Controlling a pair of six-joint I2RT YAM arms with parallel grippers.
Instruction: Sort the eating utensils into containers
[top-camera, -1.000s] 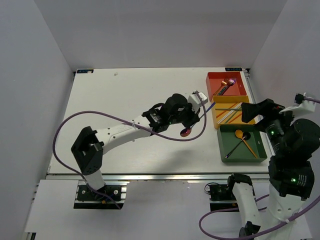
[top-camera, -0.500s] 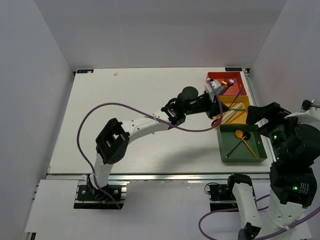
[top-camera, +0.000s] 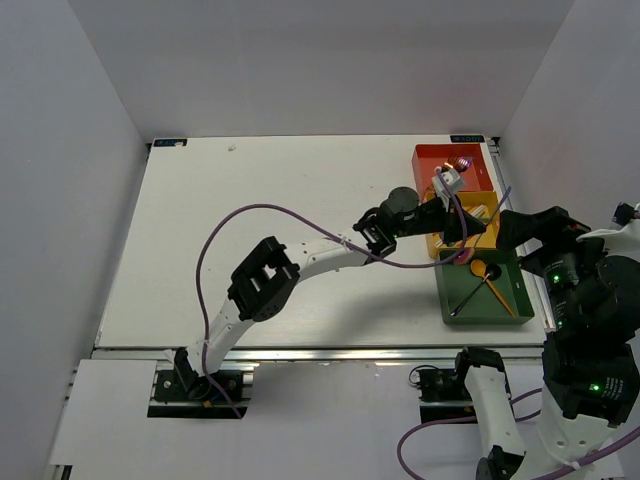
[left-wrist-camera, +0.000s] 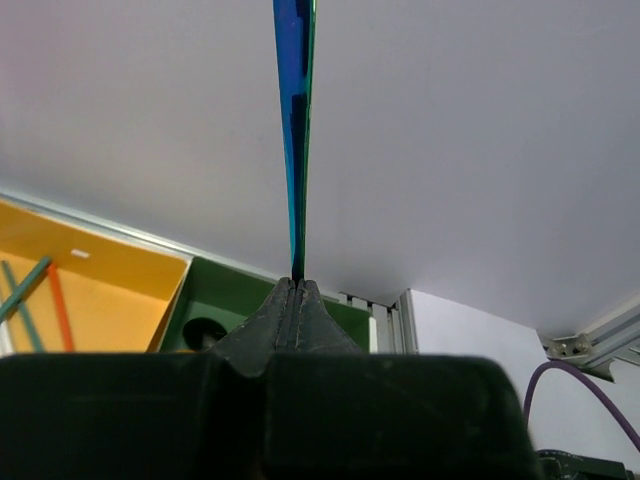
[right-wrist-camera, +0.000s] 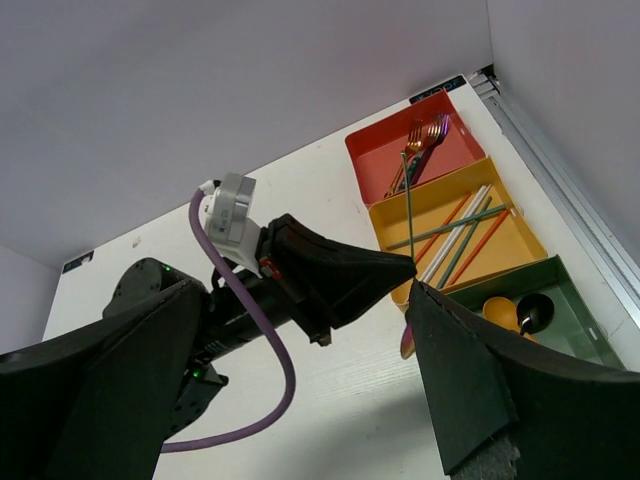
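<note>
My left gripper (top-camera: 463, 233) is shut on an iridescent purple-blue spoon (top-camera: 464, 257) and holds it upright over the seam between the yellow tray (top-camera: 438, 240) and the dark green tray (top-camera: 447, 300). In the left wrist view the spoon's handle (left-wrist-camera: 293, 120) rises from the closed left gripper (left-wrist-camera: 297, 285). The right wrist view shows the spoon's bowl (right-wrist-camera: 407, 340) hanging below the left gripper (right-wrist-camera: 405, 268). My right gripper (top-camera: 497, 228) is open and empty beside the trays. The red-orange tray (top-camera: 428, 158) holds forks (right-wrist-camera: 425, 140). The yellow tray holds chopsticks (right-wrist-camera: 460, 225). The green tray holds a gold spoon (top-camera: 480, 268) and a black spoon (top-camera: 470, 300).
The three trays stand in a row along the table's right edge, next to an aluminium rail (right-wrist-camera: 560, 170). The left arm's purple cable (top-camera: 260, 215) loops over the table's middle. White walls close in the back and sides.
The left arm has swung right with the iridescent spoon, from the table's middle to over the yellow and green trays. The right gripper has shifted slightly right.
</note>
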